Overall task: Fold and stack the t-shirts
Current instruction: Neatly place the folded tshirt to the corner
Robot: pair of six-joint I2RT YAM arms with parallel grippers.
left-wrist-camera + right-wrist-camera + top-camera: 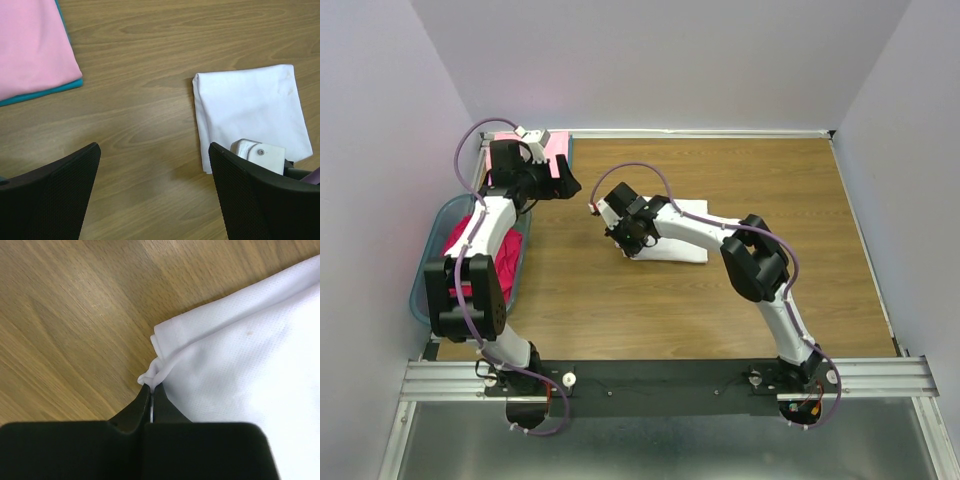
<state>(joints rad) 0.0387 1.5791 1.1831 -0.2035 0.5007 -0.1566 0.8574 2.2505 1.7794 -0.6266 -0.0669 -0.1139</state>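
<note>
"White shirt (pixel 682 250): where is it?"

"Folded flat mid-table (pixel 620 310), well apart from the pink shirt (pixel 552 150) at the far-left corner. The magenta-red shirt (pixel 458 238) lies in the basket (pixel 420 285). My right tool (pixel 151 388) is pinched tight on the white one's left corner. My left tool (pixel 154 150) hangs spread wide and empty above bare wood near the pink one."

"Which way does it run?"

"It's close to square. From above, its slightly longer side looks to run left to right, a little skewed from the table's edge. The gripped corner points toward the basket."

"How will you handle the move?"

"I reckon it goes on the pink one. Only a thin bunch of cloth shows in the pinch, so I can't tell whether every layer is caught. I'd lift little and draw it slowly, corner-first. I'd also let the left tool take the neighbouring corner so the fold doesn't spill open."
</note>
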